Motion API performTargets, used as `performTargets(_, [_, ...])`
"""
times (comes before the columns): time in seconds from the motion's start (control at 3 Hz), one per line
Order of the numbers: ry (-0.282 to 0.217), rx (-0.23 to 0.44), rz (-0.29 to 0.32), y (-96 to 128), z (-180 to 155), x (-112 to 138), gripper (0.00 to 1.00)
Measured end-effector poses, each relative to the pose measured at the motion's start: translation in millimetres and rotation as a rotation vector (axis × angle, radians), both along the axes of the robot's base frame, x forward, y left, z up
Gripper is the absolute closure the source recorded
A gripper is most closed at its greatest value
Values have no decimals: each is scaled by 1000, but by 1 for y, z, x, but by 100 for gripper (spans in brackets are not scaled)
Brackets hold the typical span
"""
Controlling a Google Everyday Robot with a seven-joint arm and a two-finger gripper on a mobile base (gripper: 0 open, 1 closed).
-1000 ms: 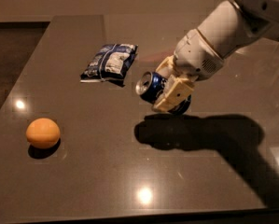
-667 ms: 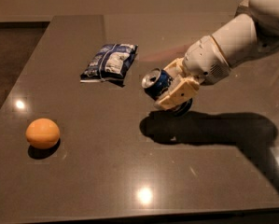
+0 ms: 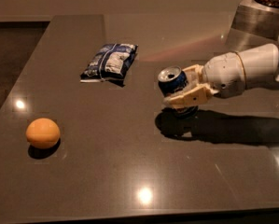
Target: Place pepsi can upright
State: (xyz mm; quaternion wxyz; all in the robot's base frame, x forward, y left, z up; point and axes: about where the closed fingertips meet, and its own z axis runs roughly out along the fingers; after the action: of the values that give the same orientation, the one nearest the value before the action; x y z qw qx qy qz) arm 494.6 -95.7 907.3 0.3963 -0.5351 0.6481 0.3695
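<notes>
The pepsi can (image 3: 173, 81) is dark blue with a silver top. It stands nearly upright, tilted slightly left, just above or touching the dark table (image 3: 129, 162) at centre right. My gripper (image 3: 182, 90) reaches in from the right on a white arm and is shut on the can, with cream fingers (image 3: 190, 97) around its body. The can's middle is hidden behind the fingers.
A blue-and-white crinkly snack bag (image 3: 109, 62) lies behind and left of the can. An orange (image 3: 43, 133) sits at the front left. A metal container (image 3: 260, 13) stands at the back right corner. The table's front edge runs along the bottom.
The arm has swung lower and now comes in more level from the right. The can has turned from lying tilted to nearly upright and has come down close to the table.
</notes>
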Motion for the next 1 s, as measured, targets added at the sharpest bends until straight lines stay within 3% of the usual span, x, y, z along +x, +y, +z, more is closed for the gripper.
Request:
performTargets(0.33, [-8, 104, -74, -12, -4, 2, 100])
performTargets(0.67, [-19, 184, -145, -22, -5, 3, 87])
performTargets(1.0, [-29, 257, -205, -34, -9, 4, 64])
